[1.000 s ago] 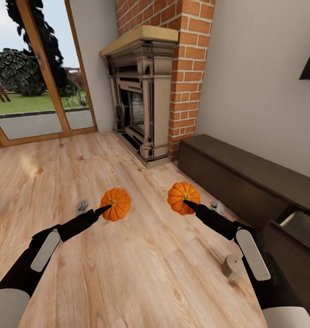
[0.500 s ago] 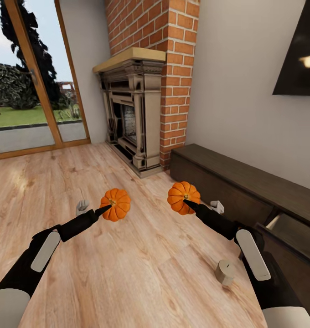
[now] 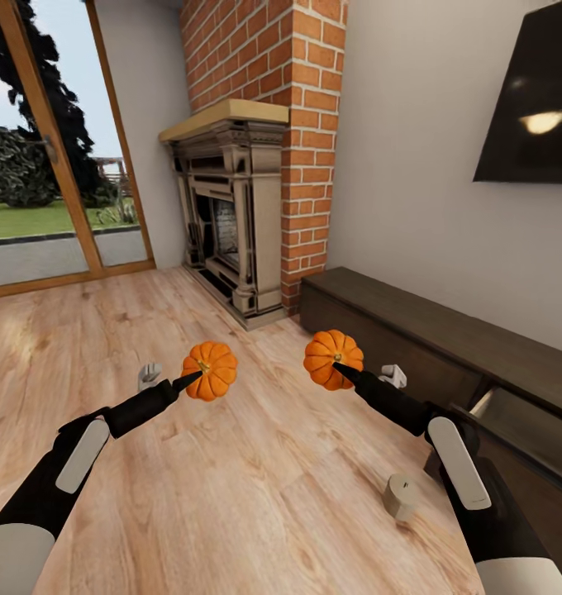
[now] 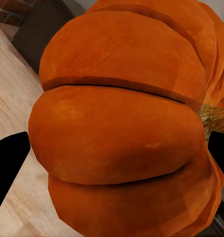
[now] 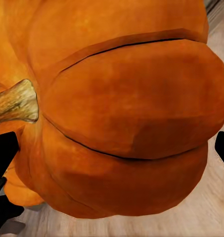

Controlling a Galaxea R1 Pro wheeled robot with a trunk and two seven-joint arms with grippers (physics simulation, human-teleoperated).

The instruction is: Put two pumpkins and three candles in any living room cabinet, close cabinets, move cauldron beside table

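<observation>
Head view: left gripper (image 3: pixel 197 377) jaws pinch ribbed orange pumpkin (image 3: pixel 210 371); right gripper (image 3: pixel 339 368) pinches second pumpkin (image 3: pixel 333 358). Dark wood cabinet (image 3: pixel 413 335) drawer ajar at 4 o'clock; stubby candle (image 3: pixel 401 497) on floor.

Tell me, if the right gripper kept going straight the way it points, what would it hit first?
Likely the cabinet: the right gripper, shut on its pumpkin, points up and left toward that unit's end near the fireplace. Depth is unclear.

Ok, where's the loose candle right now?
Head view: the candle stands on the floor beside the right forearm, in front of the cabinet.
</observation>
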